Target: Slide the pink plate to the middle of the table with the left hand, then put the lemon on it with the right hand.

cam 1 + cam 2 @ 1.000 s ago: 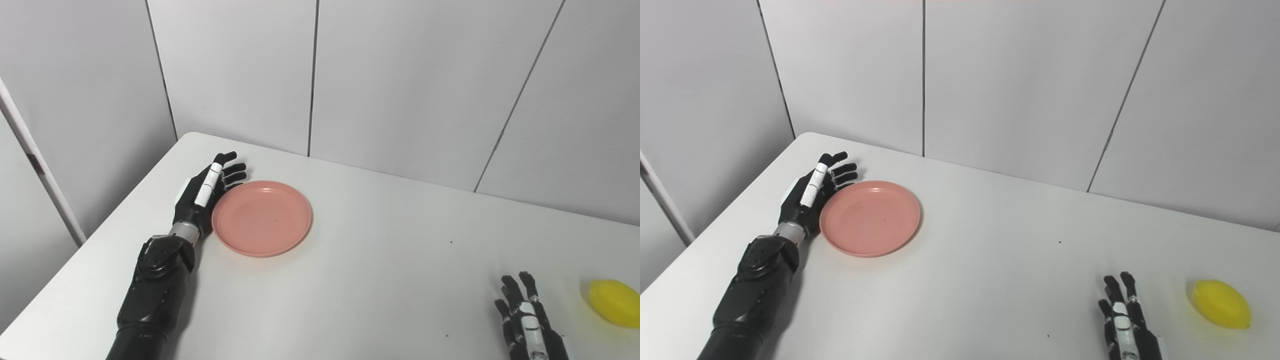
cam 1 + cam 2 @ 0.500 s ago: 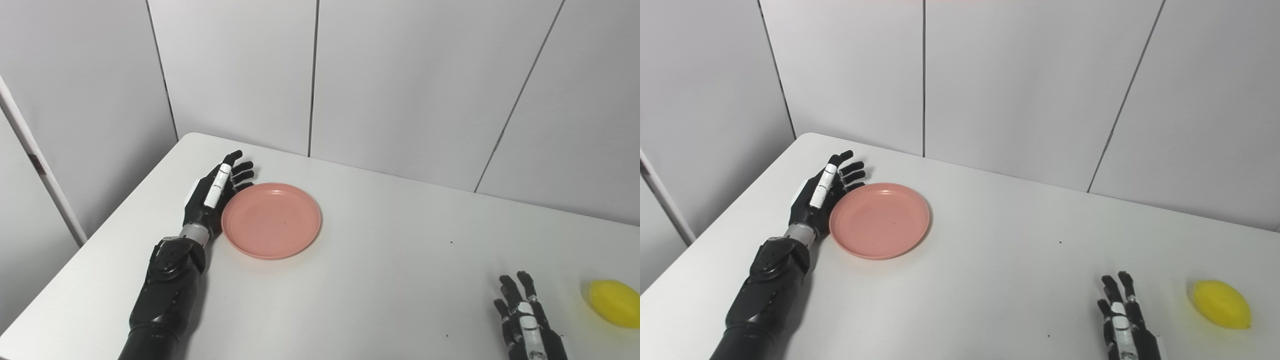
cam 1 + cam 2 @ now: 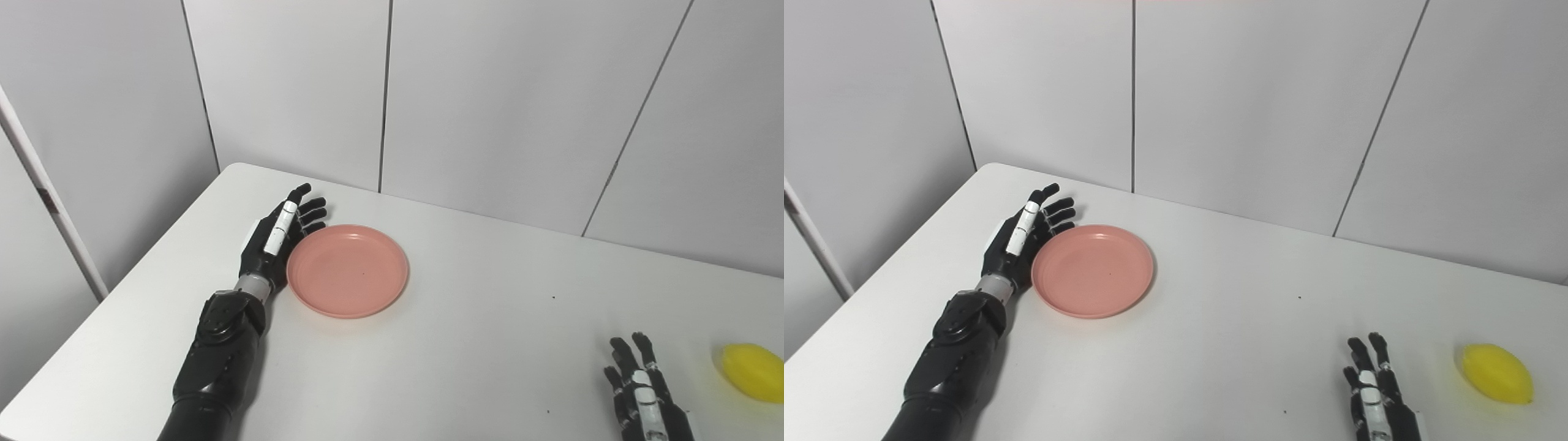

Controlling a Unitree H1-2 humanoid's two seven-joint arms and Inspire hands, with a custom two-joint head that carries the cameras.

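A round pink plate (image 3: 347, 270) lies flat on the white table (image 3: 478, 343), left of the middle. My left hand (image 3: 277, 237) stands on edge against the plate's left rim, fingers straight and apart, holding nothing. A yellow lemon (image 3: 1497, 372) lies near the table's right front edge. My right hand (image 3: 1375, 398) rests low at the bottom right, fingers spread, a short gap left of the lemon and not touching it.
Grey wall panels (image 3: 490, 92) rise just behind the table's far edge. The table's left edge (image 3: 153, 257) runs diagonally beside my left forearm (image 3: 217, 355). A few small dark specks dot the tabletop.
My left hand has pushed the pink plate steadily to the right across the table. The right hand and lemon have stayed in place.
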